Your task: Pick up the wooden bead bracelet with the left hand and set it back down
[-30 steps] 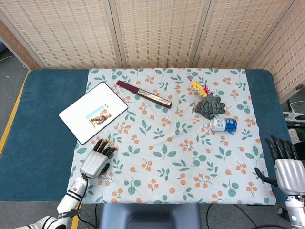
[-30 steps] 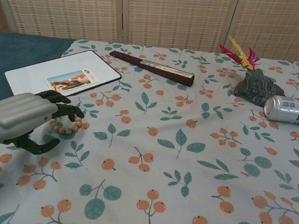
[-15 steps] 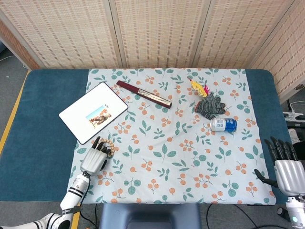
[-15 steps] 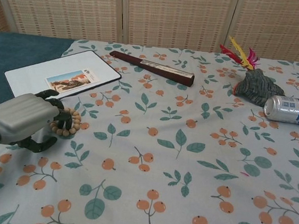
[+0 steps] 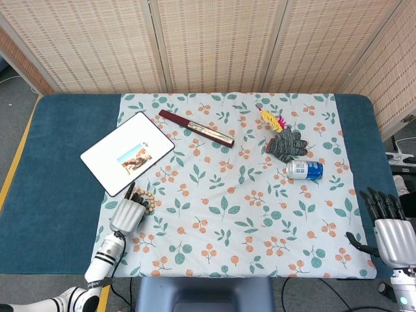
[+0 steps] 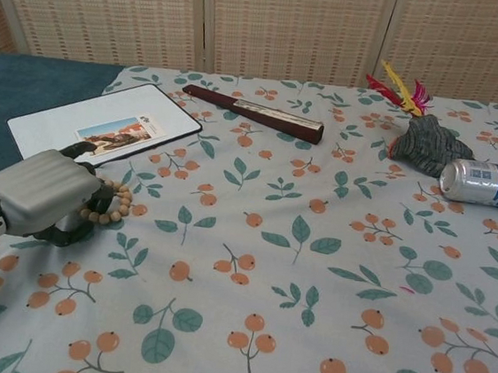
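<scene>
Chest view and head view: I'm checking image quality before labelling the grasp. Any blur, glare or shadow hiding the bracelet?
Chest view: even, soft light and sharp focus; the left robot hand covers part of the wooden bead bracelet, casting only a faint shadow on the cloth. Mild glare on the can. Head view: sharp too, but the bracelet is tiny, individual beads barely resolved.

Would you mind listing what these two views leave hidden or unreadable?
- Bracelet: partly hidden behind the left hand in the chest view; whether it is off the cloth is unclear.
- Left hand's fingers: covered by its own back in the head view.
- Right hand: absent from the chest view.
- Can: cut off by the right edge of the chest view; label too small.
</scene>
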